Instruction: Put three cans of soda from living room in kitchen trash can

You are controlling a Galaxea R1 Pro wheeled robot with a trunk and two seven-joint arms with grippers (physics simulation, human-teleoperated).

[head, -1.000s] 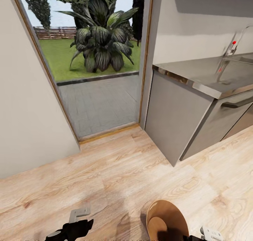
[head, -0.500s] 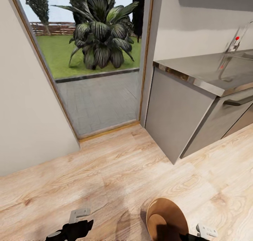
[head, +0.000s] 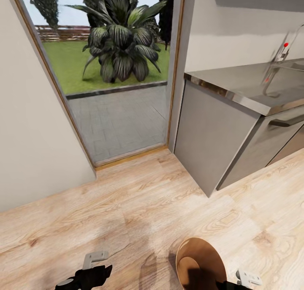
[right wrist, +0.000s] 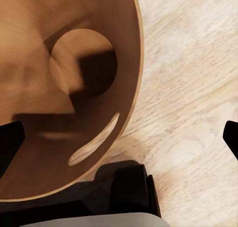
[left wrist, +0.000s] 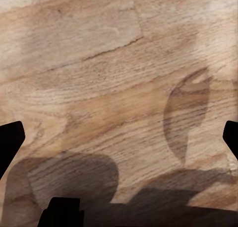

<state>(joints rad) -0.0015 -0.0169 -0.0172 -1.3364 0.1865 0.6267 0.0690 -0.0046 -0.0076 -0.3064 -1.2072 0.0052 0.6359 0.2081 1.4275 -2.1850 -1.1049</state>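
Head view gives us one trash can (head: 202, 262), coppery brown, standing open on the pale wood floor (head: 126, 205) at the near right, close to the right gripper (head: 247, 278) at the near edge. One left gripper (head: 90, 271) sits low at the near left. One grey counter (head: 249, 91) on the right, with one tap (head: 282, 53) carrying a red dot. One glass door (head: 114, 78) far ahead, one big plant (head: 122, 45) outside. No writing to read anywhere. Wrist views: both grippers' fingers spread wide, nothing between them; the right one looks straight into the bin's glossy inside (right wrist: 64, 88).
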